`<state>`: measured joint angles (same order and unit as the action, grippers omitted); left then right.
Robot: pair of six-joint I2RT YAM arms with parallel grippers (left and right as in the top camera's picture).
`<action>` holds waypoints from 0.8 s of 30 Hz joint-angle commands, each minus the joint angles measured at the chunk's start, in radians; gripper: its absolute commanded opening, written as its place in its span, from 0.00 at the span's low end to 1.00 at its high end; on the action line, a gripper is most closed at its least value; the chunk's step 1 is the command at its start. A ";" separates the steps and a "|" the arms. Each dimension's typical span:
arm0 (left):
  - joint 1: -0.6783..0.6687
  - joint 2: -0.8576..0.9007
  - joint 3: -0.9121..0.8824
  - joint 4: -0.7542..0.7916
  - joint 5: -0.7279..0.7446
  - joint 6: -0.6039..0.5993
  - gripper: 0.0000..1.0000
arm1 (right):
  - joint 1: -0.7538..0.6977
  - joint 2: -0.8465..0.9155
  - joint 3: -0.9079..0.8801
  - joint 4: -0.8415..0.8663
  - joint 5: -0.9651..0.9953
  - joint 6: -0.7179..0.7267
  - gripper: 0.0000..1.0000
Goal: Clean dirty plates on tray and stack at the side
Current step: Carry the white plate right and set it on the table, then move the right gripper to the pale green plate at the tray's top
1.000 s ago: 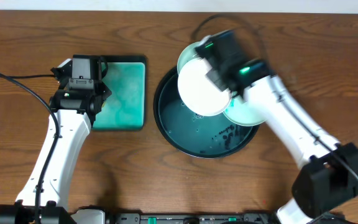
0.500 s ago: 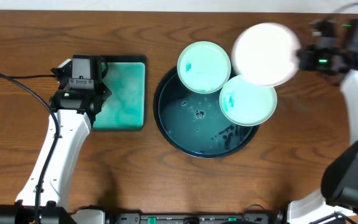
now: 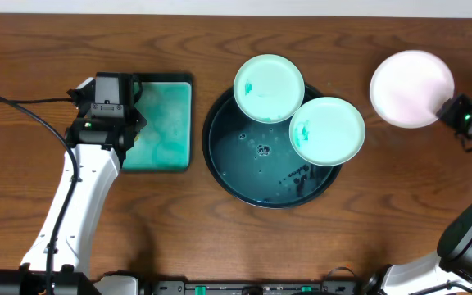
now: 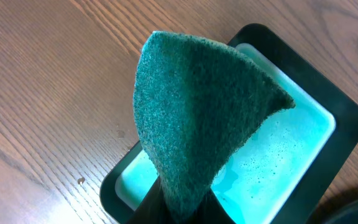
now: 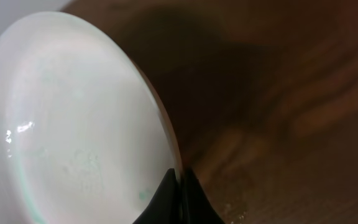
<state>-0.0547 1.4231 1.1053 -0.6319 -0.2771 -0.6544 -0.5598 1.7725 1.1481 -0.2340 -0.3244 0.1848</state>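
My right gripper (image 3: pixel 451 113) is shut on the rim of a clean white plate (image 3: pixel 410 88) and holds it over the bare wood at the far right, clear of the round black tray (image 3: pixel 224 168). The wrist view shows the white plate (image 5: pixel 73 118) pinched at its edge by my right gripper (image 5: pixel 180 183). Two pale mint plates with teal smears lie on the tray's back part, one at the back left (image 3: pixel 268 88), one to the right (image 3: pixel 327 131). My left gripper (image 4: pixel 185 208) is shut on a green sponge (image 4: pixel 204 118) above the rectangular teal tray (image 4: pixel 297 162).
The rectangular black-edged teal tray (image 3: pixel 170 123) lies left of the round tray, under my left arm (image 3: pixel 80 188). The round tray's floor holds teal water with dark specks (image 3: pixel 265 152). Bare wood-grain tabletop (image 3: pixel 416 180) lies right of the round tray.
My right arm has swung the white plate from over the round tray out to the far right of the table. The left arm has not moved.
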 commanded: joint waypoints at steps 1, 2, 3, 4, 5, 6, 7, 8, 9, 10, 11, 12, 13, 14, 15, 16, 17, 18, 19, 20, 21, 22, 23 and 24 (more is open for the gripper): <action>0.005 -0.003 -0.002 0.000 -0.026 0.005 0.07 | -0.001 -0.018 -0.068 0.061 0.120 0.106 0.01; 0.005 -0.003 -0.002 -0.001 -0.025 0.005 0.07 | -0.001 -0.018 -0.083 0.078 0.133 0.111 0.01; 0.005 -0.003 -0.002 -0.001 -0.023 0.005 0.07 | -0.001 -0.018 -0.099 0.093 0.143 0.111 0.01; 0.005 -0.003 -0.002 -0.001 -0.023 0.005 0.07 | -0.001 -0.018 -0.112 0.103 0.161 0.111 0.01; 0.005 -0.003 -0.002 -0.001 -0.023 0.005 0.07 | 0.000 -0.018 -0.119 0.104 0.183 0.111 0.01; 0.005 -0.003 -0.002 -0.001 -0.023 0.005 0.07 | 0.001 -0.018 -0.124 0.103 0.206 0.111 0.01; 0.005 -0.003 -0.002 -0.001 -0.023 0.005 0.07 | 0.001 -0.018 -0.127 0.103 0.224 0.111 0.01; 0.005 -0.003 -0.002 -0.001 -0.023 0.005 0.08 | 0.000 -0.018 -0.129 0.103 0.229 0.109 0.01; 0.005 -0.003 -0.002 -0.001 -0.023 0.005 0.07 | 0.000 -0.018 -0.128 0.103 0.230 0.109 0.01; 0.005 -0.003 -0.002 -0.001 -0.023 0.005 0.07 | 0.000 -0.018 -0.128 0.104 0.229 0.108 0.02; 0.005 -0.003 -0.002 -0.001 -0.023 0.005 0.07 | 0.000 -0.018 -0.128 0.105 0.226 0.106 0.08; 0.005 -0.003 -0.002 0.000 -0.023 0.005 0.07 | 0.001 -0.018 -0.128 0.104 0.226 0.106 0.12; 0.005 -0.003 -0.002 0.000 -0.023 0.005 0.07 | 0.001 -0.018 -0.128 0.103 0.224 0.105 0.12; 0.005 -0.003 -0.002 0.000 -0.023 0.005 0.07 | 0.002 -0.018 -0.128 0.098 0.208 0.098 0.13; 0.005 -0.003 -0.002 0.000 -0.023 0.005 0.07 | 0.001 -0.022 -0.126 0.091 0.185 0.099 0.17; 0.005 -0.003 -0.002 -0.001 -0.023 0.005 0.07 | 0.002 -0.029 -0.122 0.082 0.166 0.098 0.25; 0.005 -0.003 -0.002 -0.001 -0.023 0.005 0.07 | 0.002 -0.040 -0.116 0.071 0.155 0.099 0.29; 0.005 -0.003 -0.002 -0.001 -0.023 0.005 0.07 | 0.003 -0.052 -0.111 0.064 0.150 0.098 0.33; 0.005 -0.003 -0.002 -0.001 -0.023 0.005 0.07 | 0.006 -0.074 -0.104 0.058 0.139 0.097 0.37; 0.005 -0.003 -0.002 0.000 -0.023 0.005 0.07 | 0.010 -0.095 -0.097 0.056 0.120 0.083 0.43; 0.005 -0.003 -0.002 0.000 -0.023 0.005 0.07 | 0.018 -0.119 -0.087 0.054 0.094 0.065 0.49; 0.005 -0.003 -0.002 0.000 -0.022 0.005 0.07 | 0.028 -0.142 -0.075 0.049 0.069 0.045 0.57; 0.005 -0.003 -0.002 0.000 -0.020 0.005 0.07 | 0.045 -0.167 -0.055 0.035 0.045 0.026 0.59; 0.005 -0.003 -0.002 0.000 -0.019 0.005 0.07 | 0.063 -0.185 -0.034 0.019 0.029 0.005 0.59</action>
<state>-0.0547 1.4231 1.1053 -0.6315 -0.2760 -0.6544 -0.5411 1.6688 1.0416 -0.2092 -0.2077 0.2481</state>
